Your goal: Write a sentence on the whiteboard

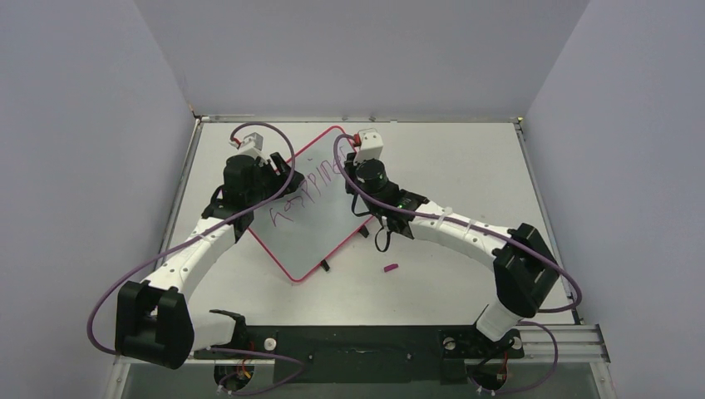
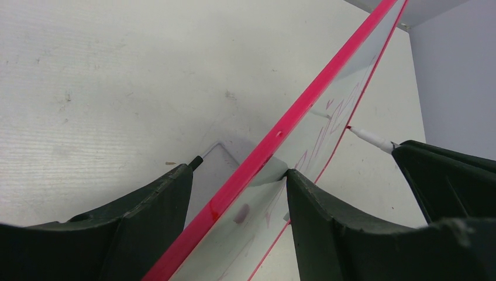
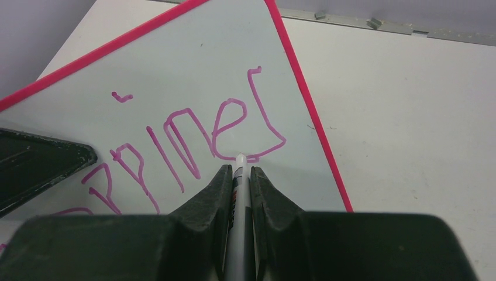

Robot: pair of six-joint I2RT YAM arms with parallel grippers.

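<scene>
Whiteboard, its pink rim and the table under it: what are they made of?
The whiteboard looks like smooth glossy coated board: the purple writing sits clean on its even sheen. Its pink frame seems shiny moulded plastic, catching highlights. The table looks like matt painted wood or laminate, faintly grained and scuffed; which, I cannot tell.

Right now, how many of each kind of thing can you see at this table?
Robot arms: 2
Whiteboard: 1
Marker: 1
Small pink piece, maybe a cap: 1
Total: 5
</scene>
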